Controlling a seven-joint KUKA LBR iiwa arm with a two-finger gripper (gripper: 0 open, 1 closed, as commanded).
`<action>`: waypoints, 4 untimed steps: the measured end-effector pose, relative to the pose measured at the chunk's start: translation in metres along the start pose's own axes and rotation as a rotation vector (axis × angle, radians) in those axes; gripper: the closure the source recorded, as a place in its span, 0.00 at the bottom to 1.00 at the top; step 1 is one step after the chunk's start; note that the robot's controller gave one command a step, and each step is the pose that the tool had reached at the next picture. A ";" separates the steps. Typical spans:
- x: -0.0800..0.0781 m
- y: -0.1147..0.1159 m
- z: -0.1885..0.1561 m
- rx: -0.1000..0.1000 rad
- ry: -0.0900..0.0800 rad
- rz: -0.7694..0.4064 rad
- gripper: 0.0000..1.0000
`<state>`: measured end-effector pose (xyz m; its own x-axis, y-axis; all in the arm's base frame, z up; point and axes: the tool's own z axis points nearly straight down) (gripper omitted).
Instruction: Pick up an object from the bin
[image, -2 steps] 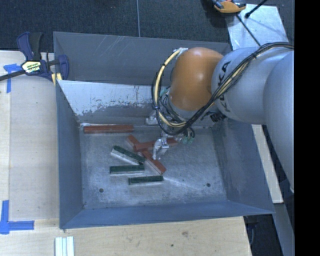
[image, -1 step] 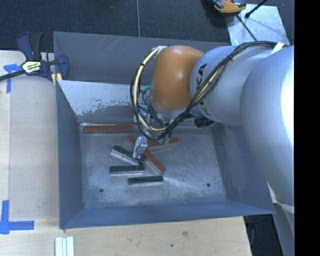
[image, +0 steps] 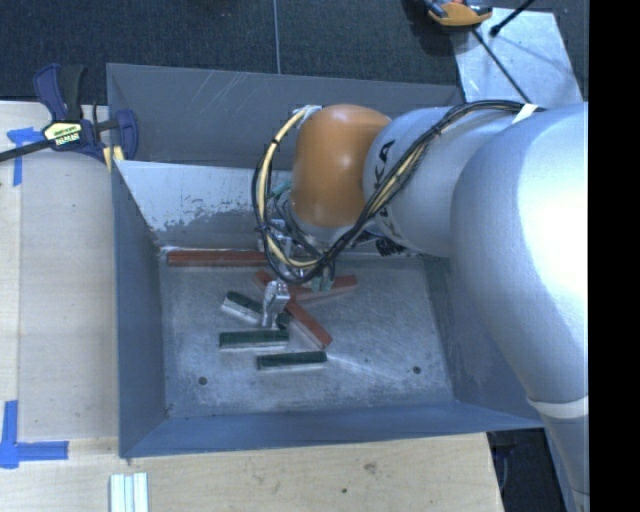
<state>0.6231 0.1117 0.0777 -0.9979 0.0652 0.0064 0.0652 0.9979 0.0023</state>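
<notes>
Hovering gripper (image: 274, 300) | red-brown stick (image: 308, 325) — long axis diagonal, upper-left to lower-right

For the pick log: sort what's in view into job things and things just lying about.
Job: hand, low in the middle of the bin; short red stick and small dark stick beside it.
Lying about: long red stick by the back wall; dark green bars nearer the front.

At my ten o'clock a reddish-brown strip (image: 205, 258) lies along the bin's (image: 140, 330) far wall — at six, a dark green bar (image: 253, 340) and a darker bar (image: 291, 360), nearly parallel.
</notes>
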 end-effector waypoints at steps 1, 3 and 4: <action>0.000 -0.001 -0.007 0.000 -0.020 0.002 1.00; 0.000 -0.001 -0.008 0.000 -0.020 0.002 1.00; 0.002 -0.002 -0.012 0.002 -0.011 0.002 1.00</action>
<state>0.6215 0.1101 0.0893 -0.9978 0.0668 -0.0044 0.0668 0.9978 0.0008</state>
